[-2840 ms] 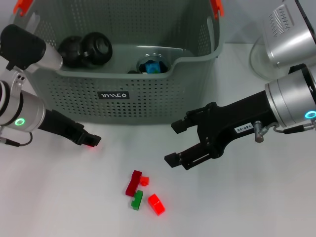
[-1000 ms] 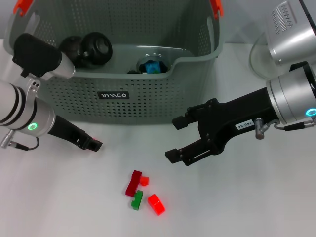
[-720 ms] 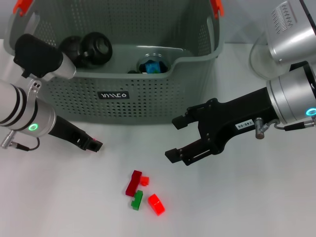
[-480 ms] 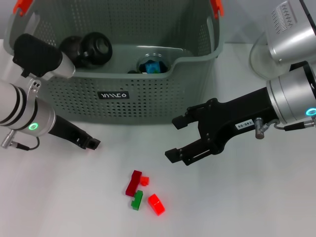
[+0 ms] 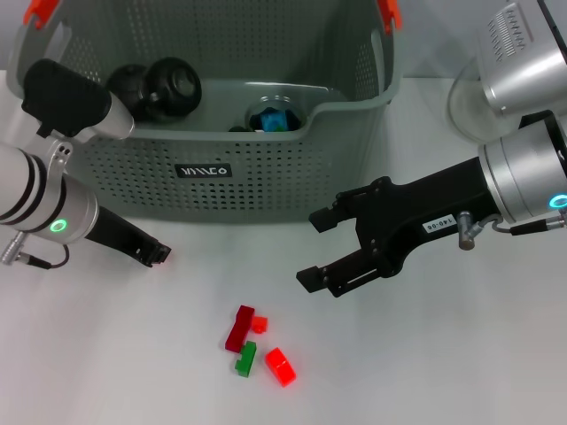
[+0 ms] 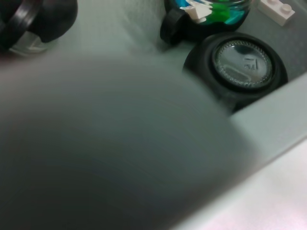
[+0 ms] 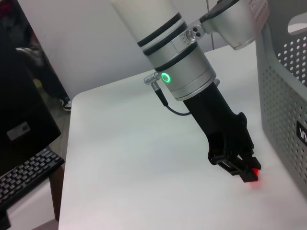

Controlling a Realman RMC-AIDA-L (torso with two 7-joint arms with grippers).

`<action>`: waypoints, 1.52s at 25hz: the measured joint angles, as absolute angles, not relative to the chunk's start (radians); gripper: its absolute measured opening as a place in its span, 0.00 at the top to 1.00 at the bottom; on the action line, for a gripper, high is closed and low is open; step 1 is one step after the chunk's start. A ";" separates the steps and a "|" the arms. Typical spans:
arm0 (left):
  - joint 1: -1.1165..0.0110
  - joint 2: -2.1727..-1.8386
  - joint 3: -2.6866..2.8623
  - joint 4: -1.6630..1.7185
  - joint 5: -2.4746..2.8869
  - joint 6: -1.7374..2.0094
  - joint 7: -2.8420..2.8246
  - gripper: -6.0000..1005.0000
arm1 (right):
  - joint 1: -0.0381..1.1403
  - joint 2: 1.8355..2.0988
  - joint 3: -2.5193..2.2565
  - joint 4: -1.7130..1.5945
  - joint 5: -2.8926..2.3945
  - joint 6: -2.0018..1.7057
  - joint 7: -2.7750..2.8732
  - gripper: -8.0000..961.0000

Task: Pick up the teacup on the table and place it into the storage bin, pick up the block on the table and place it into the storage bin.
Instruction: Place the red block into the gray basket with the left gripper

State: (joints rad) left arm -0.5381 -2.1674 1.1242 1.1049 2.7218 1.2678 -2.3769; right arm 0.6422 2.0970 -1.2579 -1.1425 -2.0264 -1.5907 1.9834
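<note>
The storage bin (image 5: 230, 168) fills the upper left and centre of the head view. It is a large grey plastic basket with many small holes in its walls, orange clips at the upper corners, and a small black label with white letters on the front wall. Inside it lie two dark round objects (image 5: 159, 88) at the left and a dark cup holding blue and green pieces (image 5: 273, 117) near the middle.

In the lower centre of the head view, on the white table (image 5: 425, 354), a small group of blocks (image 5: 255, 343) lies well in front of the bin: a dark red one, a small orange-red one, a green one and a bright red one, close together.

The right gripper (image 5: 323, 248) reaches in from the right side, between the bin and the blocks, its two black fingers spread wide and holding nothing. The left gripper (image 5: 155, 253) is at the left, low near the table and just in front of the bin's front wall; it seems closed, and a small red thing shows at its tip in the right wrist view (image 7: 247, 173).

The left wrist view shows the inside of the bin from near: a black round lid with a clear centre (image 6: 242, 64) and the cup of coloured pieces, with a white brick (image 6: 277, 8) beside it that the head view does not show. A large grey blur covers most of this view.
</note>
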 joint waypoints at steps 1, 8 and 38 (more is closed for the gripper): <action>-0.539 -2.167 1.124 1.105 2.722 1.269 -2.377 0.80 | 0.642 2.097 -1.258 -1.143 -2.026 -1.591 1.983 0.05; -0.540 -2.167 1.121 1.120 2.721 1.310 -2.376 0.82 | 0.638 2.097 -1.258 -1.144 -2.026 -1.591 1.983 0.05; -0.746 -2.012 0.763 1.198 2.209 1.574 -2.237 0.82 | 0.584 2.077 -1.219 -1.115 -2.037 -1.659 1.954 0.05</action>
